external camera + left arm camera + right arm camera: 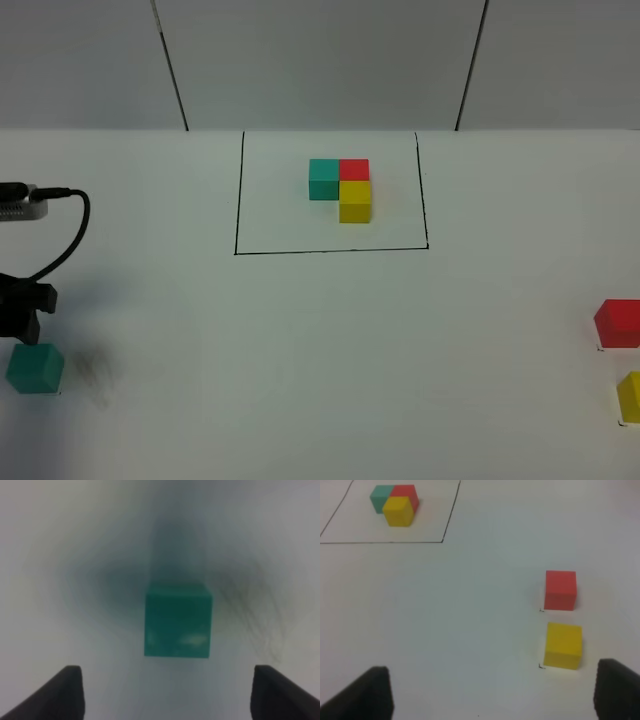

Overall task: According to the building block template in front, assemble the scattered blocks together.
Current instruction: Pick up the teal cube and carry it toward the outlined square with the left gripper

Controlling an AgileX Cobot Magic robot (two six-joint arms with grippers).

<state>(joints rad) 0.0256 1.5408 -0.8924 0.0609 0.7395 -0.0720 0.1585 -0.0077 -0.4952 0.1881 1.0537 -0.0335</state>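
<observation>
The building block template (340,185) is a teal, red and yellow cube cluster inside a black-lined rectangle at the middle back; it also shows in the right wrist view (395,505). The loose teal cube (35,368) lies at the front left. My left gripper (25,320) hovers just behind it, open and empty; in the left wrist view the teal cube (177,620) sits ahead of the spread fingers (60,695). The loose red cube (560,590) and yellow cube (563,645) lie at the right edge of the table (618,323), (630,396). My right gripper (490,695) is open and empty, short of them.
A black cable (72,235) and a grey part of the left arm (20,200) hang at the far left. The white table (320,350) ends at a grey back wall (320,60). The right arm is out of the high view.
</observation>
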